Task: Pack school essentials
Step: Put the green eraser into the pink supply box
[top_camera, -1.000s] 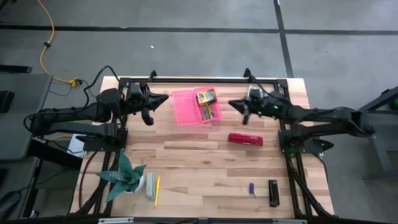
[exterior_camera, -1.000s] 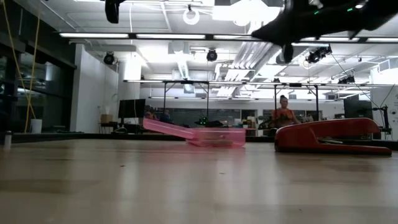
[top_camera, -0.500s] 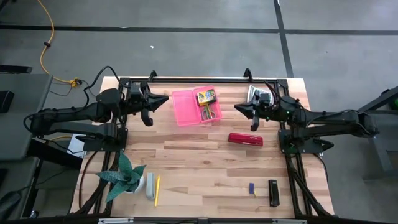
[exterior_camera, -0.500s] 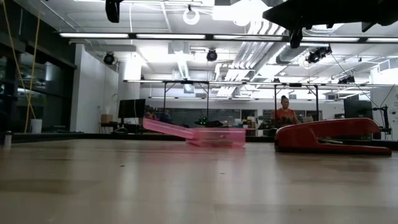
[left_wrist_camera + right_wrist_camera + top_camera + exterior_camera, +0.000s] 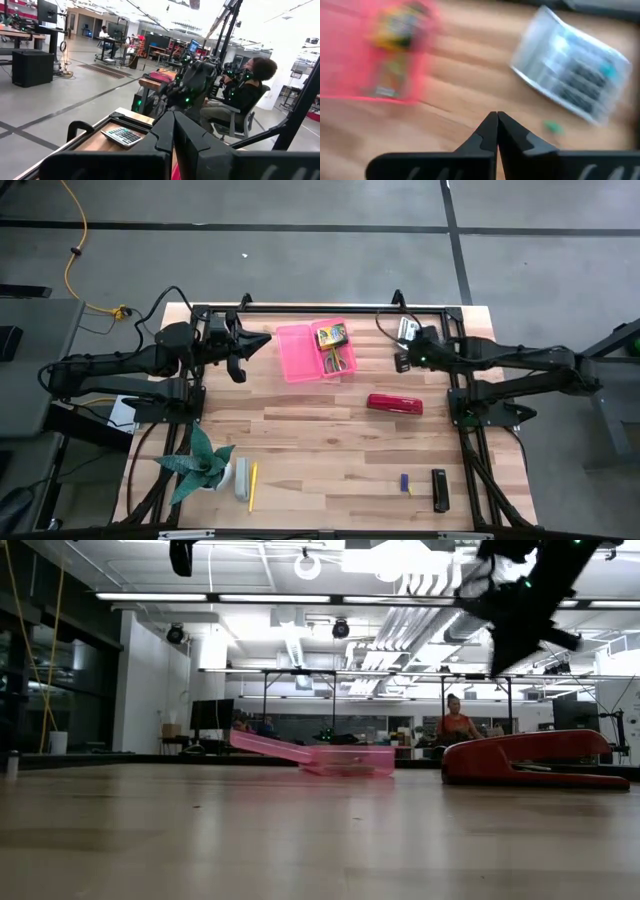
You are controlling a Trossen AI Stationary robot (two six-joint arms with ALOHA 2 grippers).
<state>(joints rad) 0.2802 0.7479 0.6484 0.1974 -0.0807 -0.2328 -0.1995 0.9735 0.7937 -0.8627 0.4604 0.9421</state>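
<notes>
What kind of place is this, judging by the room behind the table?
Probably a robotics lab or workshop: other frame rigs stand behind, industrial ceiling lights hang overhead, and a seated person works at a station.

Open pink case (image 5: 300,352) at the bench's (image 5: 330,440) twelve o'clock edge, lid flat toward nine o'clock. Inside its three o'clock half: yellow-green crayon box (image 5: 331,335) at twelve, green-handled scissors (image 5: 338,362) just below at six. Red stapler (image 5: 394,404) lying flat toward four o'clock of the case, well apart from it, long axis crosswise. Calculator (image 5: 406,331) near the one o'clock corner. Yellow pencil (image 5: 252,485) at seven o'clock, lying lengthwise, beside a pale grey piece (image 5: 241,478). Small blue piece (image 5: 405,481) with a yellow end, and a black oblong piece (image 5: 439,490) just beside it, both at five o'clock.
</notes>
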